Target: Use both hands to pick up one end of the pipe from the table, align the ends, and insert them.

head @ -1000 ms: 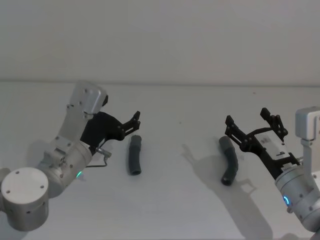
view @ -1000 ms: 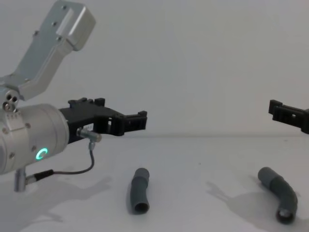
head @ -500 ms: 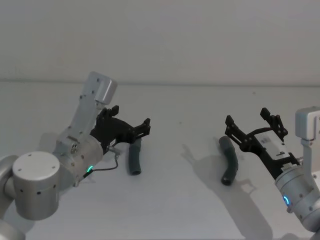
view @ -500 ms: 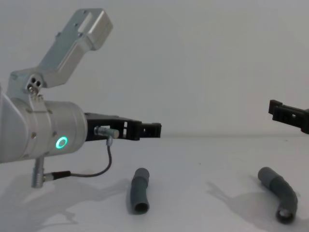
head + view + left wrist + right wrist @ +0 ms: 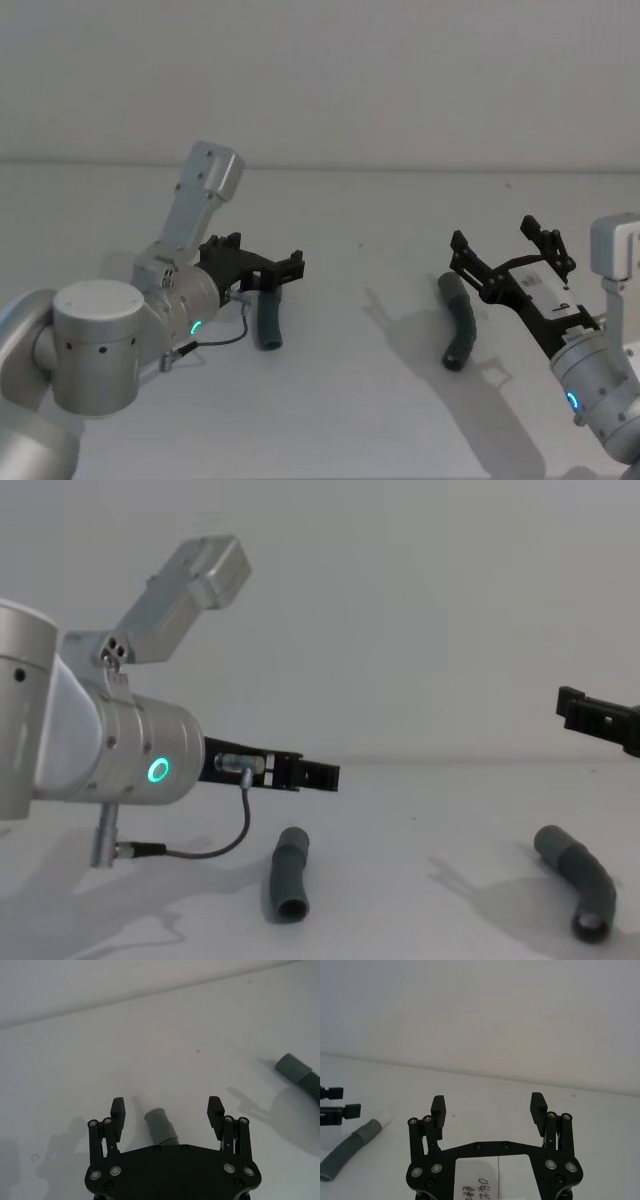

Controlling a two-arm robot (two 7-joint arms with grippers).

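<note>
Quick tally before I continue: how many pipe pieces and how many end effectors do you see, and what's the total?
Grey pipe pieces: 2, left piece and right piece
Black end effectors: 2, left end effector and right end effector, both open
Total: 4

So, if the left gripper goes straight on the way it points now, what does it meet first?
Probably the bare table beyond: the left gripper hangs open above the left pipe piece and seems to pass over it, though depth is unclear.
</note>
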